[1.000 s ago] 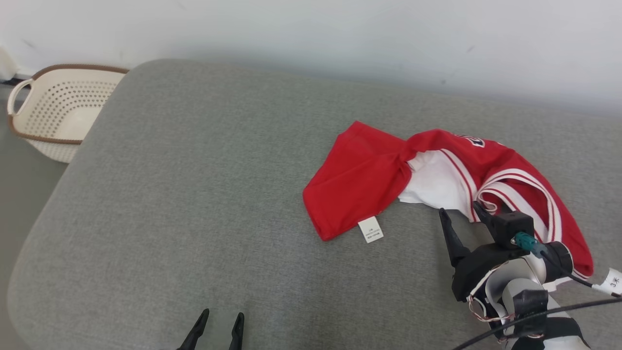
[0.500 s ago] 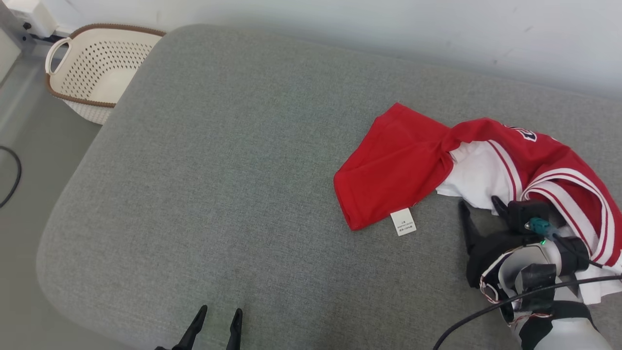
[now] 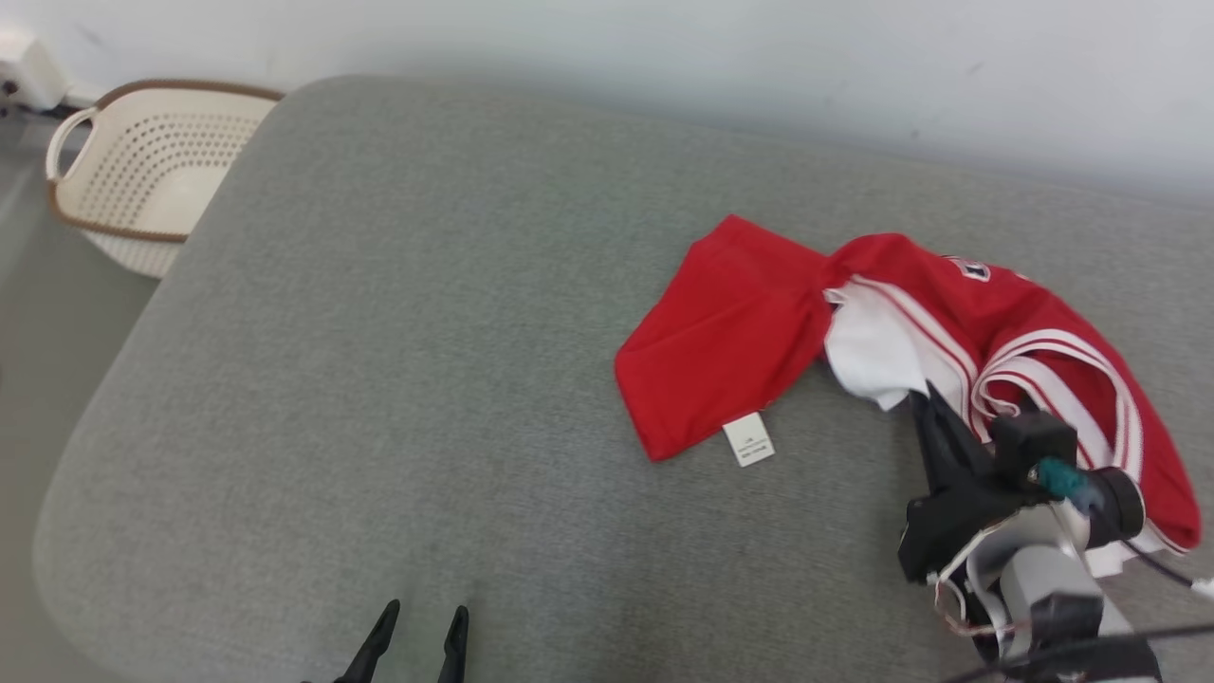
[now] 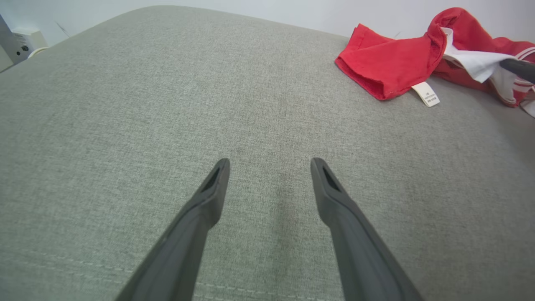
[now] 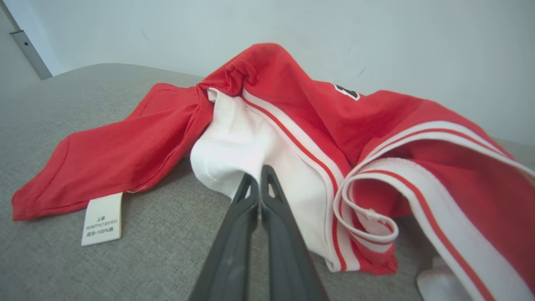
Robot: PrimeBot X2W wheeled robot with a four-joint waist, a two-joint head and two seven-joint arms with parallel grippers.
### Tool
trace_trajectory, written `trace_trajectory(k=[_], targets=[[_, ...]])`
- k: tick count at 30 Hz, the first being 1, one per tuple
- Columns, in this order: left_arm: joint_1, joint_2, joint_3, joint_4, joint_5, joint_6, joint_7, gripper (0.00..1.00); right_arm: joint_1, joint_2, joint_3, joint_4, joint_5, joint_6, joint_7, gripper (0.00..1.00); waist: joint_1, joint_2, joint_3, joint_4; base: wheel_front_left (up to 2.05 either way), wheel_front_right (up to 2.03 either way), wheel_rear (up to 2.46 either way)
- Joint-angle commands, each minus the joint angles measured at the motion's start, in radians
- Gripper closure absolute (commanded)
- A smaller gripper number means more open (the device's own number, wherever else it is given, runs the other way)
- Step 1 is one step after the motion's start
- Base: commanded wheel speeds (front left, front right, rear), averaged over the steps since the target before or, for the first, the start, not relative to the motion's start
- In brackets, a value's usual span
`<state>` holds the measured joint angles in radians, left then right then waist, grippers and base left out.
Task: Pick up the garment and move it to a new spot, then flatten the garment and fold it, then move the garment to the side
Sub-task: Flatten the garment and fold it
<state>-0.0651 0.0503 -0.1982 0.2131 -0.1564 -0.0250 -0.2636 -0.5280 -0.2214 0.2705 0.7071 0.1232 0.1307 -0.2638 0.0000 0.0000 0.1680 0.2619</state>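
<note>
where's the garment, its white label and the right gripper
garment (image 3: 721, 332), head view, on its flat red panel
white label (image 3: 748, 439), head view, middle of the tag
right gripper (image 5: 258, 173), right wrist view, between the tips of its closed fingers

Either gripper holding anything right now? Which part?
Right gripper pinches the red-and-white fabric garment at its white panel's lower edge. Left gripper open, empty.

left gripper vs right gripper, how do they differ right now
The left gripper is open; the right gripper is shut. The left gripper hangs over bare grey cushion, apart from the garment; the right gripper pinches the garment's white part. Both are dark and two-fingered.
</note>
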Motion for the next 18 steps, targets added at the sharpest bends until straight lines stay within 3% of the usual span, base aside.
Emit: trace_trajectory(k=[1,11,18], targets=[[0.015,0.000,0.007,-0.001,0.006,-0.006,-0.001,0.00,0.046,-0.015,0.024,-0.042,0.020,0.000,0.000,1.00,0.0000,0.0000,-0.033,-0.045,0.00,0.00,0.00],[0.023,0.001,0.035,-0.008,0.018,-0.013,-0.001,0.00,0.270,-0.167,0.138,-0.328,0.208,0.000,0.000,1.00,0.0000,0.0000,-0.056,-0.186,0.00,0.00,0.00],[0.017,0.000,0.047,-0.012,0.024,-0.017,-0.001,0.00,0.381,-0.244,0.210,-0.392,0.290,0.000,0.000,1.00,0.0000,0.0000,-0.060,-0.263,0.00,0.00,0.00]])
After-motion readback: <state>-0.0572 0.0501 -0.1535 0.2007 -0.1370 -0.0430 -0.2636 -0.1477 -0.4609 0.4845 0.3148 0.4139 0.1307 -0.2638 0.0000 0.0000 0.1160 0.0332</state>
